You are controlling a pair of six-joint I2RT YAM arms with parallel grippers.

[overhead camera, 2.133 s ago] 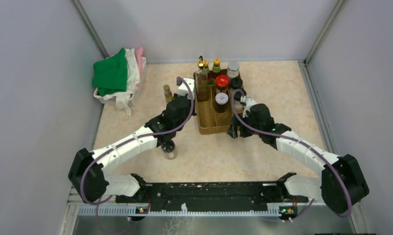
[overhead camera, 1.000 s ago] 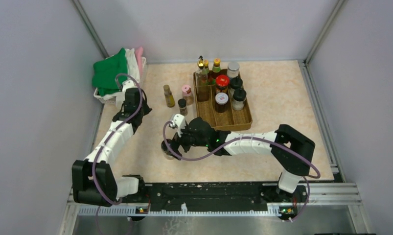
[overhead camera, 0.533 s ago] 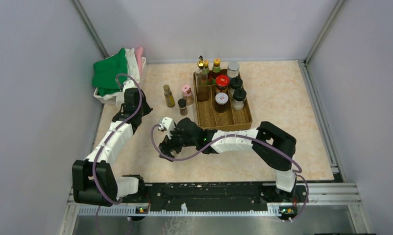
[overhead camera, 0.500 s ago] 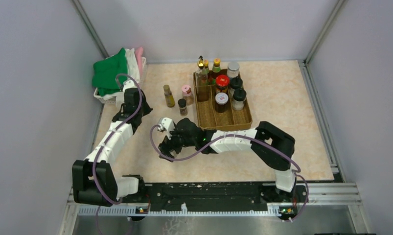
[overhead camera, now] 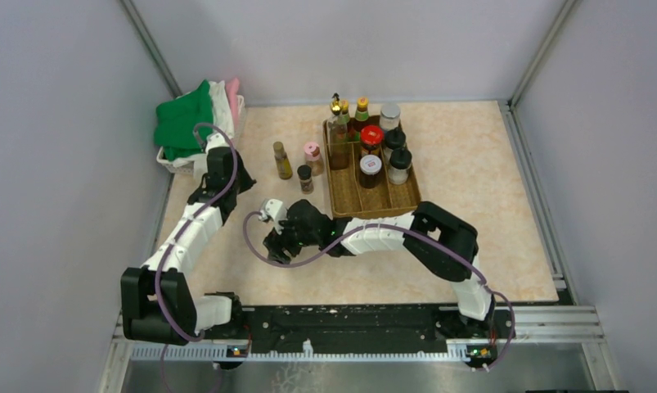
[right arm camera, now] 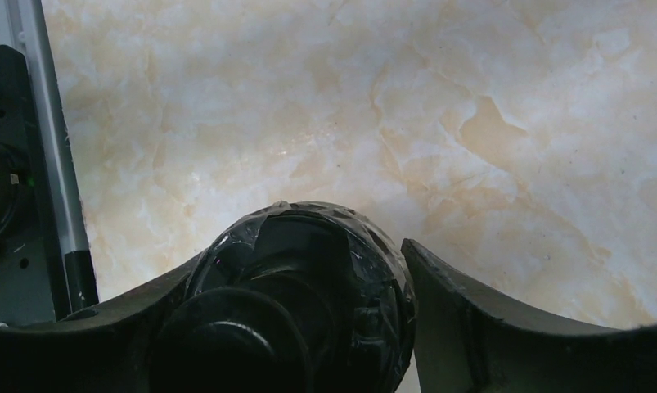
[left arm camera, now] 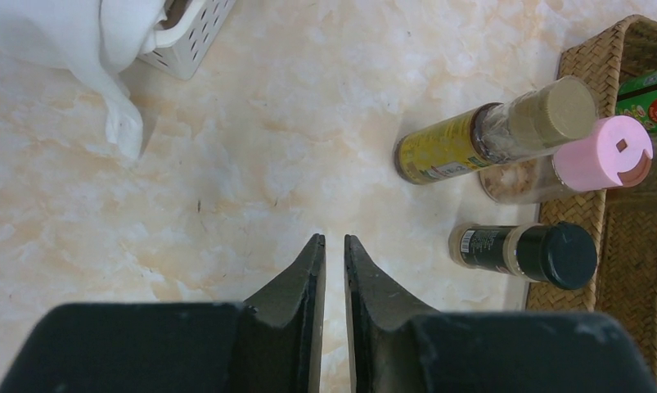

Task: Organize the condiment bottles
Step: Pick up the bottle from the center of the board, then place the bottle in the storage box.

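The right pincer [overhead camera: 277, 242] reaches across the worktop [overhead camera: 472, 172] and brackets a black-capped jar [right arm camera: 300, 278]. One finger lies along each flank of the cap, so the jar sits right between the tips. Whether the fingers press it or merely flank it, I cannot tell.

The left pincer [left arm camera: 334, 240] hovers with its fingers drawn almost together, a thin slit between them and nothing in it. Ahead of its tips and off to their right stand three loose ones: a yellow-labelled bottle [left arm camera: 464, 143], a pink-capped bottle [left arm camera: 599, 155] just beside it, and a small black-capped bottle [left arm camera: 525, 252].

Beyond them is the woven tray [overhead camera: 394, 199], which also sits close by the right pincer's forearm. Its far end holds a cluster, among them a red-capped jar [overhead camera: 371, 135] and the gold-topped bottle [overhead camera: 335, 106].

By my reckoning the job is past halfway. Four stand outside the tray, and the bracketed jar is the one in hand.
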